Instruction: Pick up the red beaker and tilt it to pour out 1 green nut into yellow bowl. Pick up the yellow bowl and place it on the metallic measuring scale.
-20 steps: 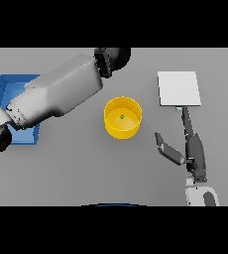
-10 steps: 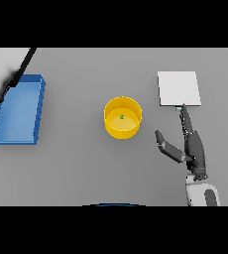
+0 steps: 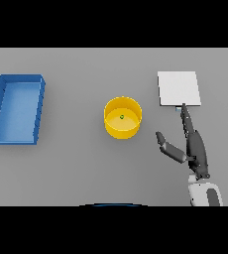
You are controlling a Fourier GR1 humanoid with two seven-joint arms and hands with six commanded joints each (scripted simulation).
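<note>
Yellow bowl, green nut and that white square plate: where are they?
yellow bowl (image 3: 117, 130), head view, front outer wall.
green nut (image 3: 121, 117), head view, its middle, inside the bowl.
metallic measuring scale (image 3: 179, 88), head view, middle of its flat top.

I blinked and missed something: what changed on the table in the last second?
The left arm, which reached across above the blue tray, swung away to the left and is gone from view. The right hand shifted slightly, fingers open. The yellow bowl with its green nut, the tray and the scale stayed put.
</note>
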